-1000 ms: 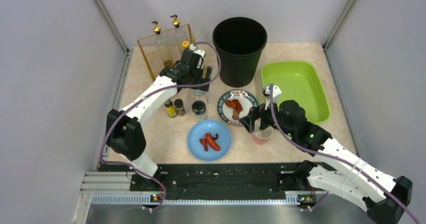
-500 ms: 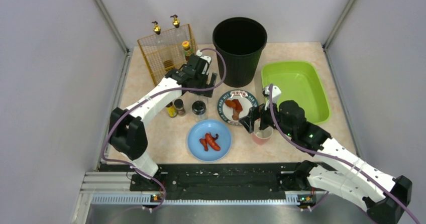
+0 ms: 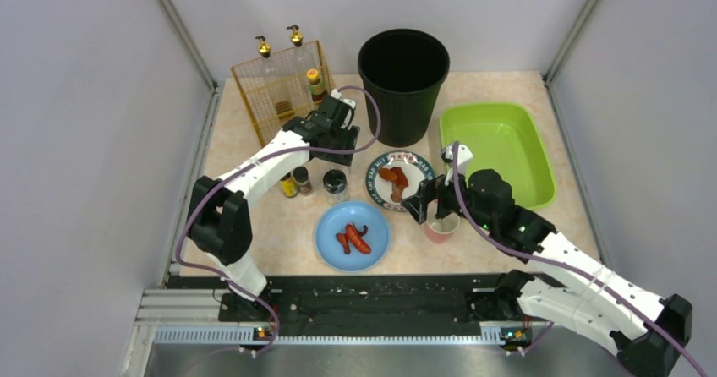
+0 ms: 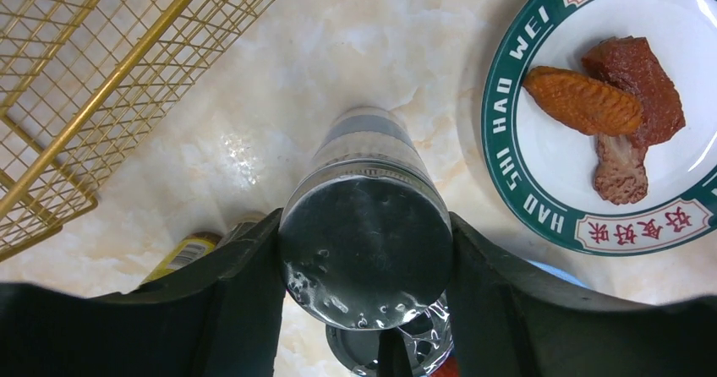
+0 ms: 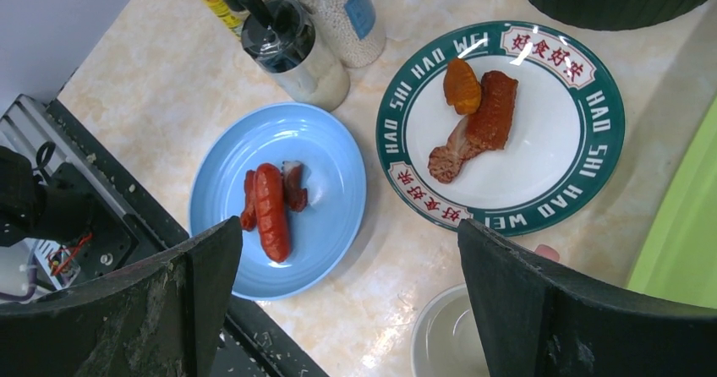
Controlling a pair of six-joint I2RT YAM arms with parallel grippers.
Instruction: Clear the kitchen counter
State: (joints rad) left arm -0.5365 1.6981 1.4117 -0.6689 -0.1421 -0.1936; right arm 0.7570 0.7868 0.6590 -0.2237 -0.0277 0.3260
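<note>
- Filled the middle of the top view: one kitchen counter (image 3: 495, 85), beige and speckled, running 9 to 3 o'clock under everything else.
- Counted one black bin (image 3: 403, 81) at 12 o'clock, one green tray (image 3: 495, 144) at 2 and one wire basket (image 3: 275, 90) at 11.
- Found two plates mid-counter: a green-rimmed plate (image 3: 373, 177) with a few meat pieces, and a blue plate (image 3: 372, 229) at its 7 o'clock with red sausages.
- Had the left gripper (image 4: 365, 259) pinched on a shaker jar (image 4: 363, 140). Looked lifted off the counter, long axis pointing straight down, so mostly just the lid faced the wrist camera.
- Put the basket at roughly 10 o'clock from that jar, close by. Made the left arm clearly the nearer one, so probably just a short carry that way.
- Showed the right gripper (image 5: 359, 292) spread wide with nothing between the fingers, hovering right over one pink cup (image 5: 444, 343), tray off at its 2 o'clock.
- Counted three small containers at 6 to 7 o'clock of the left gripper: yellow bottle (image 3: 287, 183), dark bottle (image 3: 302, 178), black-lidded jar (image 3: 336, 184).
- Also spotted one orange-capped bottle (image 3: 314, 83) at the basket's right edge, seemingly inside, plus two pump dispensers (image 3: 264, 47) along its far side.
</note>
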